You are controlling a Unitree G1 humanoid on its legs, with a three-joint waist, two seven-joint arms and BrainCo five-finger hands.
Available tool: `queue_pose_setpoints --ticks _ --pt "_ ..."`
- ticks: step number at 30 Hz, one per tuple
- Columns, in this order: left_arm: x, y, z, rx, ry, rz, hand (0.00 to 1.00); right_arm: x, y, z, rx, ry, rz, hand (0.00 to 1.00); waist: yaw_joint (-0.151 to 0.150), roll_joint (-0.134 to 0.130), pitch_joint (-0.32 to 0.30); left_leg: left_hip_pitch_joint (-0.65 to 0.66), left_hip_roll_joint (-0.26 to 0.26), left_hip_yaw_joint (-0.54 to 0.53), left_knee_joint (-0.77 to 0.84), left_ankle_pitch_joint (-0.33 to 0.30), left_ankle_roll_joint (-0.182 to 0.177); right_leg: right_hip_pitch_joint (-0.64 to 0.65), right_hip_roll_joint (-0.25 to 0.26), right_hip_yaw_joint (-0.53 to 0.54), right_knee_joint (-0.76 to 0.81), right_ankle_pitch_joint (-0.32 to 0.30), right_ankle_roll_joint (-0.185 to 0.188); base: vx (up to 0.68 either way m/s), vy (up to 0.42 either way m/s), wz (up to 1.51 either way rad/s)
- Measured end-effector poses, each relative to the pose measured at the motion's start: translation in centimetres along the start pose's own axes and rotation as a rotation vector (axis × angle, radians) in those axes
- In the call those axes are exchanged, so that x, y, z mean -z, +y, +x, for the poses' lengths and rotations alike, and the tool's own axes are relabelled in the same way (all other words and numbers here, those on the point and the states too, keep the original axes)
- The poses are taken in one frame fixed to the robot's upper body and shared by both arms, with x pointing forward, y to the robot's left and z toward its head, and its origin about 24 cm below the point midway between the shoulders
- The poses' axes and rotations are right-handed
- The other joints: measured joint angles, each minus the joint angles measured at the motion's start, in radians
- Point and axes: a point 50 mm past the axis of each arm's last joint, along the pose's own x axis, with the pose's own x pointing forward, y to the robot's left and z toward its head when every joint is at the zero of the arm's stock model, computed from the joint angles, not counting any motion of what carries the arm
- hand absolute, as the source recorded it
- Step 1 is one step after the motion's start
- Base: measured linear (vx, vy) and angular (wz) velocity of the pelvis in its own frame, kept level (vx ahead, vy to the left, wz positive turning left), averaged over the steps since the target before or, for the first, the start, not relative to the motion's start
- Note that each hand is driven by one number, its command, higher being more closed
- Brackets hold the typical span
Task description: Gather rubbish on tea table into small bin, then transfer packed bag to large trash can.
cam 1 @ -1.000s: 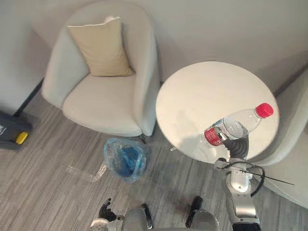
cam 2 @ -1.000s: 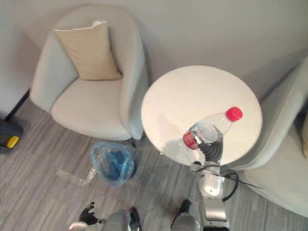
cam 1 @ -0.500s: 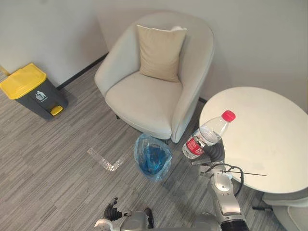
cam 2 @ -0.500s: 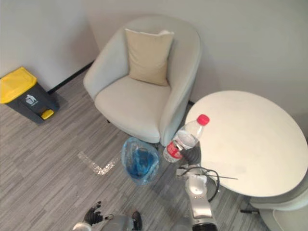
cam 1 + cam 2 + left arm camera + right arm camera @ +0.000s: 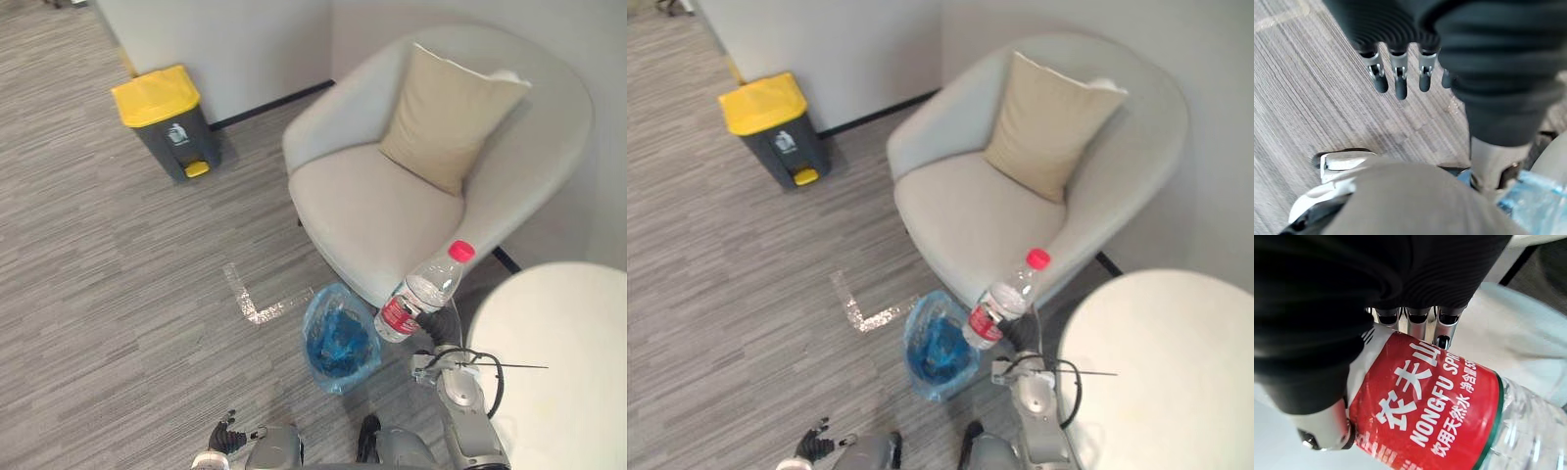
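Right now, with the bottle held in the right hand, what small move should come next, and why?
Probably swing the right hand a little to its left so the bottle hangs over the small bin. The hand is curled round the bottle's labelled end, and the bottle appears beside the bin's blue-lined opening, not yet above it.

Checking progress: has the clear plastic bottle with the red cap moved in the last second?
Yes. The clear red-capped bottle, in the right hand, has left the white round table and is now beside the blue-bagged small bin.
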Motion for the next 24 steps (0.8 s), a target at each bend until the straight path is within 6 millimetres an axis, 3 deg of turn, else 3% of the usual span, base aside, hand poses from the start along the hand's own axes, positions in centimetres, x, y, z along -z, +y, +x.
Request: queue_pose_setpoints --ticks 1,2,3,4,5,9,13,15,19,24 --pt "-0.1 0.6 0.1 -0.015 -0.003 0.001 0.00 -0.1 0.2 0.2 0.000 -0.006 0.006 1.00 0.006 -0.022 0.010 -0.057 -0.017 0.021 0.085 0.016 -0.002 0.017 -0.027 -0.004 -0.012 0.001 -0.002 0.13 0.124 0.51" --pt "-0.6 1.1 0.2 -0.027 -0.022 0.008 0.00 -0.3 0.3 0.5 0.008 -0.010 0.018 1.00 0.005 -0.045 0.020 -0.096 -0.023 0.097 0.038 -0.020 0.060 0.032 -0.065 -0.012 -0.017 0.001 -0.002 0.09 0.123 0.58" --pt "-0.8 1.0 0.3 -0.022 -0.027 0.012 0.00 -0.2 0.0 0.7 0.020 -0.010 0.014 1.00 -0.001 -0.045 0.019 -0.104 -0.019 0.114 -0.042 0.025 0.067 0.036 -0.071 -0.025 -0.015 0.005 0.005 0.11 0.143 0.64" --pt "-0.8 0.4 0.2 -0.009 -0.028 0.013 0.00 0.3 -0.5 0.8 0.031 0.008 -0.014 1.00 -0.001 -0.013 0.011 -0.101 0.001 0.125 -0.135 0.166 0.057 0.048 -0.061 -0.042 -0.010 0.009 0.031 0.08 0.102 0.32" --pt "-1.0 0.5 0.3 -0.016 -0.034 0.014 0.00 0.7 -0.3 0.8 0.031 0.030 -0.018 1.00 0.011 -0.023 0.013 -0.091 -0.009 0.135 -0.136 0.167 0.060 0.046 -0.070 -0.031 -0.009 0.006 0.037 0.08 0.140 0.07" --pt "-0.8 0.9 0.3 -0.029 -0.029 0.025 0.00 1.4 2.1 0.6 -0.039 0.066 -0.029 1.00 0.018 -0.042 0.012 -0.060 -0.021 0.164 -0.144 0.165 0.066 0.052 -0.084 0.037 -0.020 0.051 0.054 0.04 0.140 -0.21" --pt "-0.9 1.0 0.3 -0.038 -0.032 0.015 0.00 1.6 2.7 1.3 -0.071 0.067 -0.088 1.00 0.018 -0.028 0.046 -0.066 -0.003 0.215 -0.120 0.148 0.082 0.003 -0.082 0.101 0.023 0.051 0.057 -0.07 0.053 -0.47" --pt "-1.9 0.9 0.5 -0.045 -0.072 -0.005 0.00 1.0 2.8 2.6 -0.098 0.029 -0.170 1.00 0.017 -0.004 0.095 -0.144 0.019 0.239 -0.034 0.101 0.090 -0.100 -0.079 0.138 0.121 0.018 0.072 -0.19 0.050 -0.60" --pt "-3.9 1.6 1.0 -0.093 -0.126 -0.090 0.00 -0.7 2.1 5.4 -0.104 -0.046 -0.287 1.00 0.012 0.014 0.193 -0.349 0.036 0.256 0.168 0.048 0.109 -0.313 -0.110 0.180 0.311 -0.094 0.094 -0.29 0.031 -0.29" --pt "-4.5 1.6 1.1 -0.126 -0.144 -0.197 0.00 -3.1 2.0 7.2 -0.119 -0.141 -0.371 1.00 0.014 0.025 0.240 -0.533 0.049 0.260 0.287 0.026 0.117 -0.525 -0.130 0.208 0.478 -0.124 0.089 -0.26 0.032 -0.04"
